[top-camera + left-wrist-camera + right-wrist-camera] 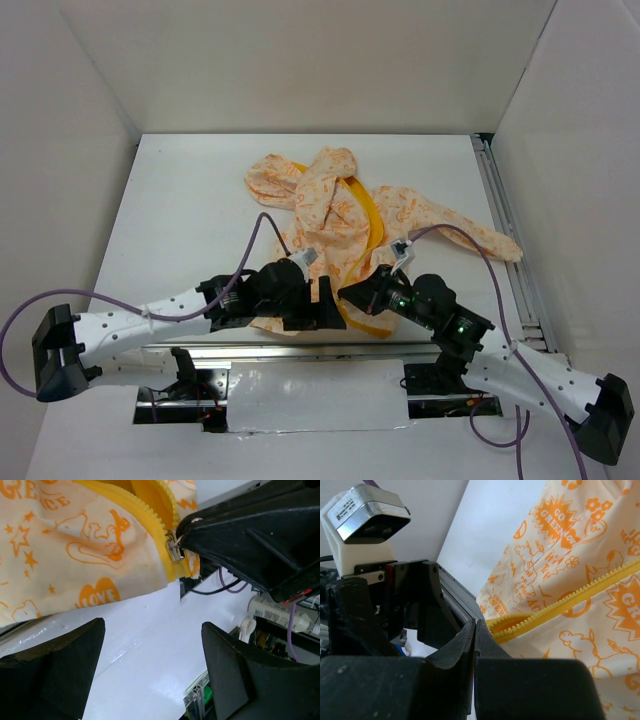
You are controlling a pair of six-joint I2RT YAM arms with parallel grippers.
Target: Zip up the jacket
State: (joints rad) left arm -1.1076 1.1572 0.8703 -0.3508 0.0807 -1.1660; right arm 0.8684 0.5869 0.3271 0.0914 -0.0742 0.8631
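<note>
The right gripper (474, 624) pinches the jacket (330, 215) at its zipper (570, 600) (bottom end); left gripper (153, 626) gapes beside.

Open table (190, 210) left of jacket (330, 212); right gripper (347, 292) hard against zipper slider (173, 550).

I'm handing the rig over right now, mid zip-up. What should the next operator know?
Left gripper: open, empty, just short of the hem of the jacket.
Right gripper: shut on the zipper pull at the hem end.
Done: pull grasped.
To do: pin the hem with the left gripper, draw the pull up; the front lies open, yellow zipper tape showing.
</note>
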